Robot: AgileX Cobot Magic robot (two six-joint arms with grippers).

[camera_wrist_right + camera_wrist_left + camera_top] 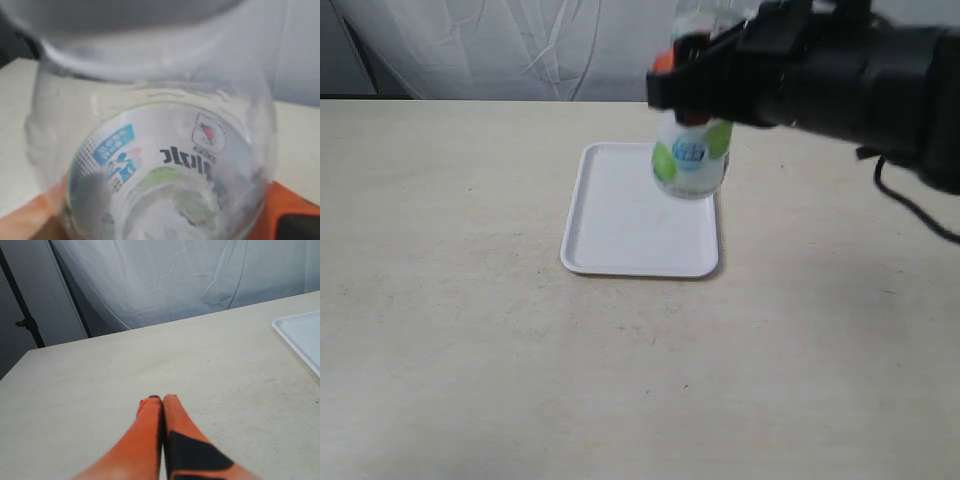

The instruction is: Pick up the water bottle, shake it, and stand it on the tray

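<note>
A pale beige desk (470,350) with faint scuffs and small dark specks fills the foreground. Behind its far edge hangs a creased white cloth (500,50), softly and evenly lit. In the left wrist view a thin dark pole (26,322) carrying a clamp slants in front of a plain grey panel (55,300) beside the cloth

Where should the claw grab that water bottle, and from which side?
Grip the water bottle by its upper body, from the side, as the right claw does. It's round and upright over the tray; a side grip leaves its base free.
</note>
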